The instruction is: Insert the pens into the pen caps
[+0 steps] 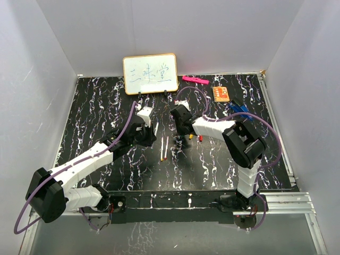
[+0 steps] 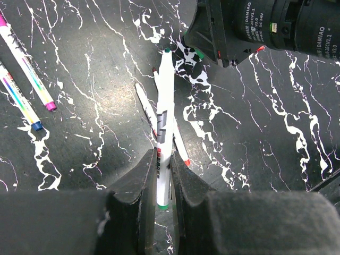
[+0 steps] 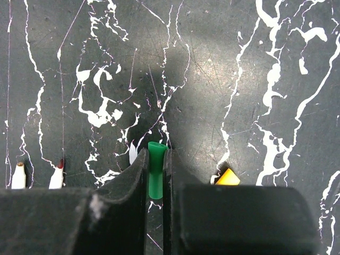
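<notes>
A thin white marker pen with a green tip [image 2: 165, 101] is gripped near its rear end by the left gripper [image 2: 162, 167], whose black fingers are drawn in narrowly on the barrel. The pen is held out ahead of the fingers, above the black white-veined marble table [image 2: 265, 159], with its green tip pointed towards the black housing of the right arm [image 2: 265, 21]. Beneath the held pen two more white pens are seen lying side by side on the table, one red-tipped pen [image 2: 180, 149] and one short-looking pen [image 2: 143, 101] whose tip colour cannot be told. Two rainbow-striped pens, a pink-ended pen [image 2: 26, 66] and a blue-ended pen [image 2: 18, 101], are seen lying side by side at the left of that view.

A small green plastic cap [image 3: 155, 156] is pinched between the fingers of the right gripper [image 3: 155, 169], which are closed narrowly on it, and the cap is still at the table top. A yellow cap [image 3: 229, 178] is seen on the table just to the right of those fingers, partly hidden by one of them. At the lower left of that view two pen tips are visible, a brownish tip [image 3: 19, 169] and a dark red tip [image 3: 60, 164].

From above, both grippers are found near the middle of the table, close together. A red cap [image 1: 201, 139] lies beside the right arm. Along the far edge a framed whiteboard with writing [image 1: 150, 74], a bright pink flat bar [image 1: 195, 80], an orange card [image 1: 221, 94] and a blue clip-like object [image 1: 238, 109] are set
</notes>
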Controlling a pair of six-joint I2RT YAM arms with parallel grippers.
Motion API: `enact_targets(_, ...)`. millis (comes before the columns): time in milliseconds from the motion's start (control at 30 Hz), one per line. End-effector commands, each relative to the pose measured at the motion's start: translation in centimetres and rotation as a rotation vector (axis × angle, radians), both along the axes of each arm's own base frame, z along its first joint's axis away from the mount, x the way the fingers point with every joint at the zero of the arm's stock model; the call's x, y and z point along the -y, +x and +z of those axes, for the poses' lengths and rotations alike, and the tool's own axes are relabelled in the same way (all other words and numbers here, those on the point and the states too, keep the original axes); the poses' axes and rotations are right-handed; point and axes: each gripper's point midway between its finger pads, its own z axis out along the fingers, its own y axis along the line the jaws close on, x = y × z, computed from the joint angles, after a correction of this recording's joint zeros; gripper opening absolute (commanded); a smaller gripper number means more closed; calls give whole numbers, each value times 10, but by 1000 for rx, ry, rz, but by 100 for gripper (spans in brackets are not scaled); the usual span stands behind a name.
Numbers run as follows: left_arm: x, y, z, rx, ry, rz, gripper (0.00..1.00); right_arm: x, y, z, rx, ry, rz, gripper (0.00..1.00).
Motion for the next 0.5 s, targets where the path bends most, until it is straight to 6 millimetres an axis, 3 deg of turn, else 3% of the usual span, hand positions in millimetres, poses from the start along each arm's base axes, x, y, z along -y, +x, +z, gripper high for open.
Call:
enact_targets(0,-3,5,10,29,-11,20,0,40,-68,-69,-289,-181,11,0)
enact_targets(100,-3,5,9,26,0,16,0,37,-56,-57,-239,-179,-2,0)
enact_targets(200,-3,6,4,5,23,15,0,27,-32,-29,-135,-148,-19,0)
enact_targets(333,2,7,5,8,-1,7,0,5,5,35,50,-24,-19,0)
enact_targets(467,10,8,9,16,-41,-8,0,-15,26,99,213,143,3,0)
